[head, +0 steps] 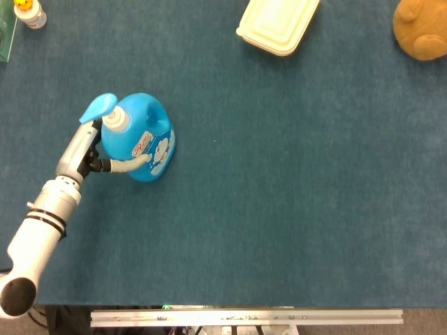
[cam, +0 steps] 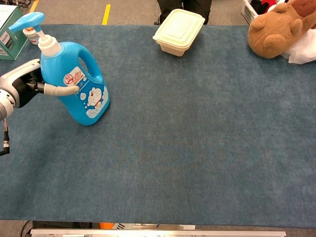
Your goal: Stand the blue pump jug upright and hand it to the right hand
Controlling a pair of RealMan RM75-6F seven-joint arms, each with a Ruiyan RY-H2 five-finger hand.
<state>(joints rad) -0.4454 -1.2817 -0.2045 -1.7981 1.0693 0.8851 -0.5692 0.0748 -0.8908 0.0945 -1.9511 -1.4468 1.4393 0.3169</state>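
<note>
The chest view shows the left hand [cam: 22,88] gripping the blue pump jug [cam: 74,81], a pale finger [cam: 61,90] across its label and the jug tilted on the blue table [cam: 197,148]; the head view hides the tilt. Farther right, well apart, sit a cream lidded container [cam: 178,31] and a brown plush bear [cam: 276,27].

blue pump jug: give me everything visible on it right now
The blue pump jug looks like glossy blue plastic, with a moulded handle, a white pump collar and a light-blue pump head pointing left in the chest view. A cartoon label is on its front. It is upright but leaning a little, at the left of the blue table. The left hand grips its body, one finger lying across the front. Nothing else touches it.
</note>
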